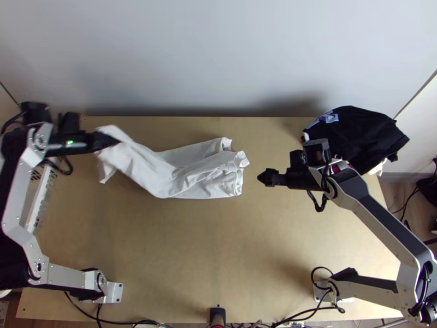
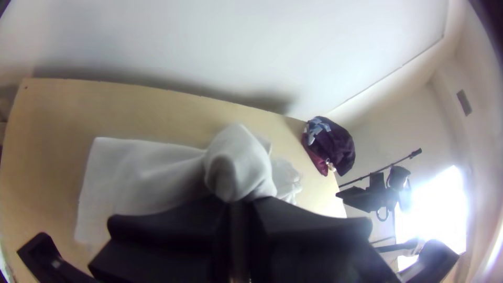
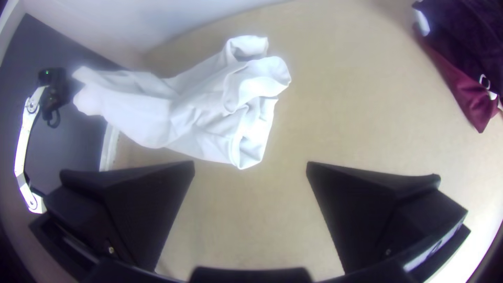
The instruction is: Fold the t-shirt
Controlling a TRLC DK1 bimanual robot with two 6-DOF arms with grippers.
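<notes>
At the table's (image 1: 218,262) far right lay one heap of dark clothes (image 1: 360,136), black with a pale blue patch and a burgundy part; how many garments it held I could not tell. It was the bulkiest thing near the right arm (image 1: 377,216), whose wrist overlapped it in the top view; whether they touched was unclear. One white frame (image 1: 38,202) stood at the left edge, partly behind the left arm (image 1: 19,213). One black post (image 1: 217,316) stood at the middle of the near edge, with several cables (image 1: 139,322) around it. A wall (image 1: 218,54) rose beyond the far edge.

There was one white shirt (image 1: 202,169), left of the heap and well apart from it. It lay as a long, wrinkled strip in layers, its right end on the table with curled edges, its left end lifted at the far left. I could not count the folds.

Of the two arms, the left went outward from its base, bent up beside the table and turned its wrist inward. The left gripper (image 1: 114,141) pointed right, its fingers closed together on the shirt's left end. The right arm bent out past the right edge, then slanted back over the table. The right gripper (image 1: 261,177) pointed left, near the shirt's right end but apart from it, its fingers spread wide with nothing between them.
</notes>
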